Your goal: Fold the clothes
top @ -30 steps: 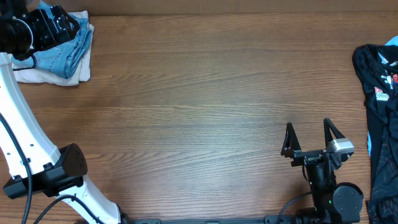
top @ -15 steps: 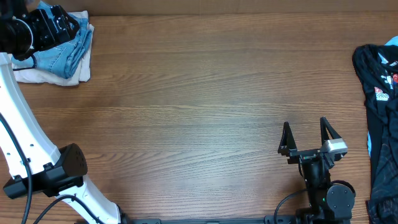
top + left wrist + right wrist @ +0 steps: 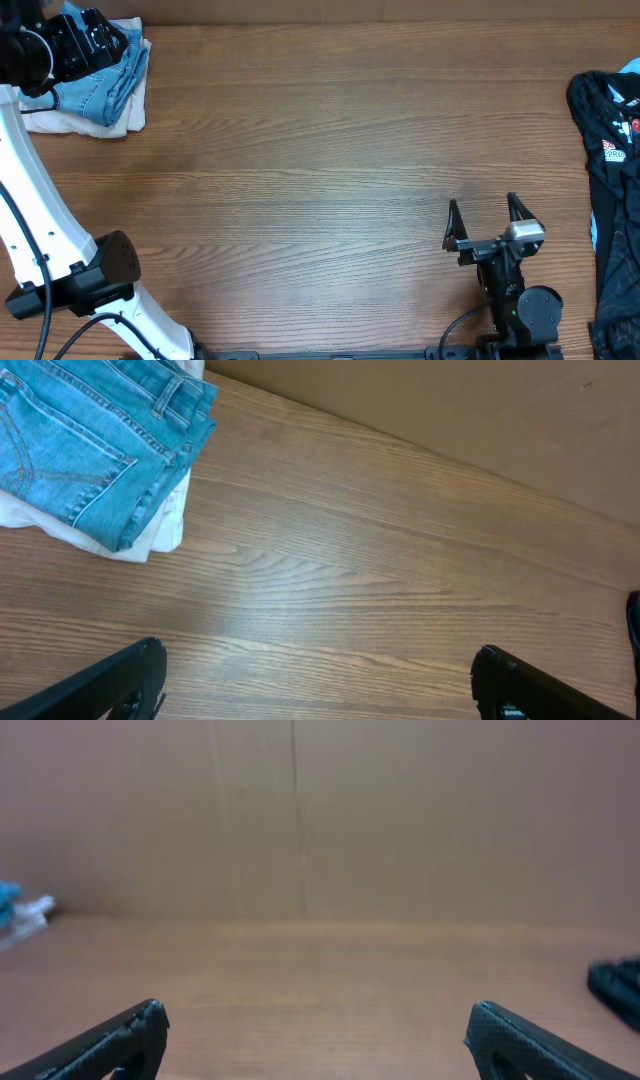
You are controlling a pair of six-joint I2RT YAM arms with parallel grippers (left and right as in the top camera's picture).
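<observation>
Wood-grain tabletop (image 3: pixel 300 150) fills your overhead view. The jeans (image 3: pixel 100 85) lie folded in the far left corner, on top of a cream-white garment (image 3: pixel 125 118) whose edges stick out beneath them. Your left arm (image 3: pixel 30 210) reaches up to that corner, and its black wrist end overlaps the jeans' far edge; from above you cannot make out its fingers. Your right fingers (image 3: pixel 453 225) stand spread wide over bare wood near the front right, well apart from the jeans, holding nothing. A black garment (image 3: pixel 605 170) with red-and-white print lies crumpled along the right edge.

From your left wrist camera, the left fingers (image 3: pixel 120 680) show at both lower corners, spread wide with only bare wood between them. The jeans (image 3: pixel 90 440) sit at the upper left, folded, with stitched seams and a belt loop showing. They rest on the cream-white garment (image 3: pixel 165 530) and lie beyond the fingers, touching neither one. A brown cardboard wall (image 3: pixel 480 410) runs along the tabletop's far edge.

From your right wrist camera, the right fingers (image 3: pixel 120 1040) are likewise spread wide and empty above the wood. The cardboard wall (image 3: pixel 320 810) fills the background. A blurred blue-and-white patch sits far left, too soft to identify, and a dark blurred shape sits at the right edge.
</observation>
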